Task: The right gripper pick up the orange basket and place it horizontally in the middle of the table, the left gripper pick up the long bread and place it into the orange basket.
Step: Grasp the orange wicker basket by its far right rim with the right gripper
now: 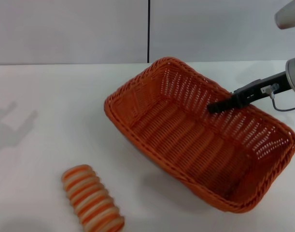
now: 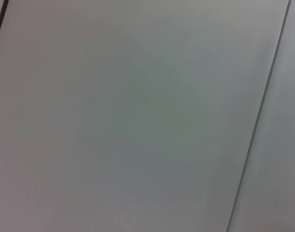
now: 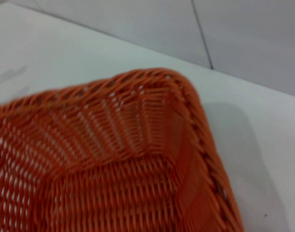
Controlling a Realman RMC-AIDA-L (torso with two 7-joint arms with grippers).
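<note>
My right tool (image 1: 216,107) reaches in from the right side of the scene, its slim black fingers meeting the far long wall of the orange basket (image 1: 186,145) near the braided rim. The tips sit right at the weave, about midway along that wall, and they look pressed together on the rim, pinching it, though the contact itself is small in the head view. The basket lies at an angle on the white tabletop (image 1: 50,121), one corner pointing toward the far centre and the opposite corner toward the near right. A shadow shows beneath its near left side, so it seems tipped or slightly raised there; I cannot tell for sure whether it is fully resting. From my right wrist camera I see only the basket's inside (image 3: 113,159), one rounded corner, and the tabletop beyond.

The long bread (image 1: 91,198) lies on the tabletop near the front left, well apart from the basket and from my right tool, its striped length running from far left to near right.

My left tool is out of sight; its wrist camera shows only a plain grey wall (image 2: 137,116).
</note>
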